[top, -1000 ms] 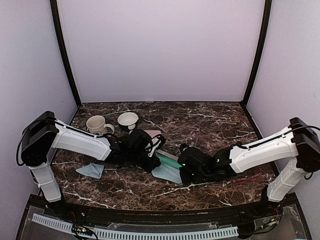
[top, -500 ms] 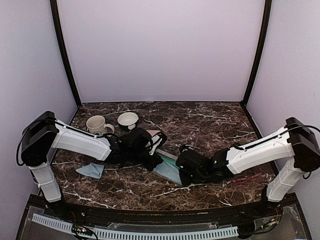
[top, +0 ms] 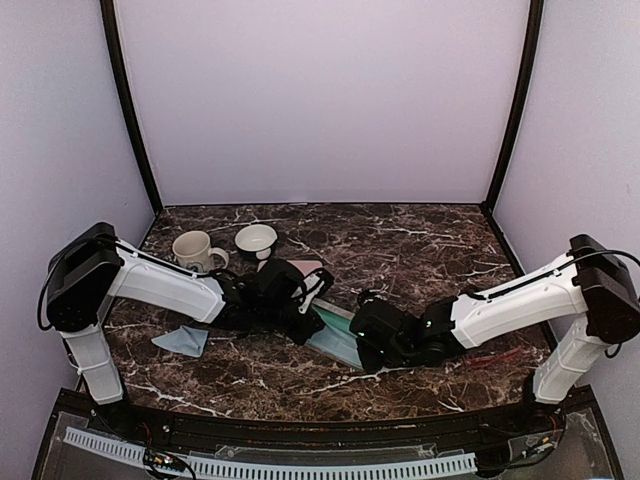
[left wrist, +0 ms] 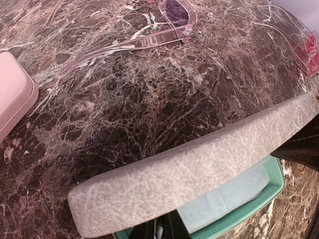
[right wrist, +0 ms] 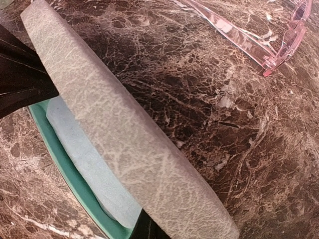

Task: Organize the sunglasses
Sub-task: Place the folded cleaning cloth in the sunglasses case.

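- Dark veined marble table (top: 420, 240).
- White mug (top: 195, 249) toward the table's 10 o'clock; white bowl (top: 256, 240) just beside it, at its 3 o'clock.
- Pink case (top: 303, 268) at the bowl's 4 o'clock.
- Grey case (left wrist: 199, 169), lid raised, teal inside, holding a light-blue cloth (right wrist: 84, 149).
- Second blue cloth (top: 182, 340) at the mug's 6 o'clock.

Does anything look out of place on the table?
Yes: the grey case gapes open with only a cloth showing inside, while a clear pair and a pink pair of sunglasses lie loose outside it.
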Controlling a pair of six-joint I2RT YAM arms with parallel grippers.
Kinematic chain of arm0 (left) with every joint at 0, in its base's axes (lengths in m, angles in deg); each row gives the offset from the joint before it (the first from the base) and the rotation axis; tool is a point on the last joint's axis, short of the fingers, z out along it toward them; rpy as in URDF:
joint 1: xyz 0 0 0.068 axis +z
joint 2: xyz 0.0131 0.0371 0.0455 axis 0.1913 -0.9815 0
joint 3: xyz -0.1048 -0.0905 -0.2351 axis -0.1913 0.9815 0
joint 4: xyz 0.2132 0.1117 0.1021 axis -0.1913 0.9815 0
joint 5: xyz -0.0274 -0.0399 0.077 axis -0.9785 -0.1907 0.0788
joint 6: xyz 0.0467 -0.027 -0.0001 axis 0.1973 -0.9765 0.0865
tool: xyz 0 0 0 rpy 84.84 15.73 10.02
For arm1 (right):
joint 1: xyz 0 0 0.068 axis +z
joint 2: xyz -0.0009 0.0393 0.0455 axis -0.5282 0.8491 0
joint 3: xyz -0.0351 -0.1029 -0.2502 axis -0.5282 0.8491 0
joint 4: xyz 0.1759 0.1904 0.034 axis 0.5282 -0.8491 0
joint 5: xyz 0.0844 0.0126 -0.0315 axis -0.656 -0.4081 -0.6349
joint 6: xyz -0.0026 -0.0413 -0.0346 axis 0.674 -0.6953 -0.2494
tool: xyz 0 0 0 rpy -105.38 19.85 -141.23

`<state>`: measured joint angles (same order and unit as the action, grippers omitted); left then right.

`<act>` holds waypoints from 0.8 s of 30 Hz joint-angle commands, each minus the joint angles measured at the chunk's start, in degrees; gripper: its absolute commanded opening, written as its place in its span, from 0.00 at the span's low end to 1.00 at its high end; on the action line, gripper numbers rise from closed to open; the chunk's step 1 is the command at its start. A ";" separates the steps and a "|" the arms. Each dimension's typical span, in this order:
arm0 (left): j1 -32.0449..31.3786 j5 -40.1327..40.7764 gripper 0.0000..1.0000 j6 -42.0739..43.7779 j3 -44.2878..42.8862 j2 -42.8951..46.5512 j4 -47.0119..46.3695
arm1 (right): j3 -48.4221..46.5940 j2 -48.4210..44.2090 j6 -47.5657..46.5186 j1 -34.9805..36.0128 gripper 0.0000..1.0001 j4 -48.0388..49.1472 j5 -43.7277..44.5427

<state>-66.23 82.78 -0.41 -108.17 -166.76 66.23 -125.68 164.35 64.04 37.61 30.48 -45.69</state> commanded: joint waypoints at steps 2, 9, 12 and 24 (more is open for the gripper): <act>0.36 1.00 0.14 -0.02 0.19 0.92 0.67 | -1.72 -0.20 0.67 0.62 0.04 -0.92 1.35; 0.28 1.63 0.21 -0.65 0.87 2.45 1.12 | -1.62 -1.21 1.98 1.29 0.14 -1.42 2.14; 0.28 2.12 0.24 -0.87 1.39 3.28 1.18 | -1.56 -1.20 2.83 1.73 0.17 -1.82 2.75; 0.27 2.87 0.27 -2.04 4.49 6.98 1.43 | -0.15 -5.45 5.30 3.06 0.23 -1.40 3.66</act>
<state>-66.23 84.73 -1.65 -105.42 -163.48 66.60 -125.96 160.77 67.49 39.86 28.62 -43.48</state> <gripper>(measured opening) 0.264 0.219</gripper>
